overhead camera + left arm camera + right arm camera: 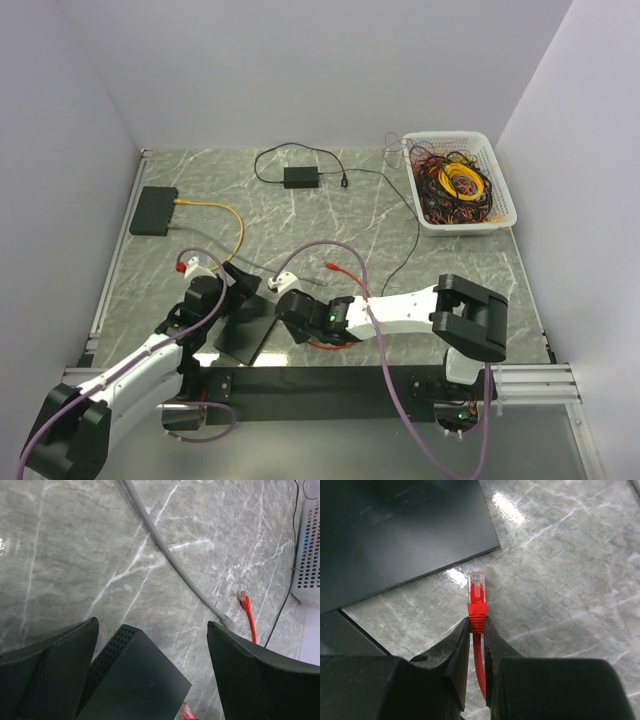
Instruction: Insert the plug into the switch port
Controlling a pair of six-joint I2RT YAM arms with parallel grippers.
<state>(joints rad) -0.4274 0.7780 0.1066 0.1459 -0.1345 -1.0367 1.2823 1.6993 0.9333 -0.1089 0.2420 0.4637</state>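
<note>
Right wrist view is showing the right gripper pinching one red plug by its boot, jaws nearly closed, the plug's tip pointing at the near switch and stopping just short of its edge. Meanwhile the left gripper is hanging wide apart over that switch's corner, holding nothing. Overhead, a second unit, the far switch, is carrying one yellow cable, and one basket is sitting far right.

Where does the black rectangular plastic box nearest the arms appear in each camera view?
Top external: the black rectangular plastic box lies low, left of centre.
Left wrist: the box fills the bottom centre.
Right wrist: the box covers the top left.
Shared landmark: the red cable.
</note>
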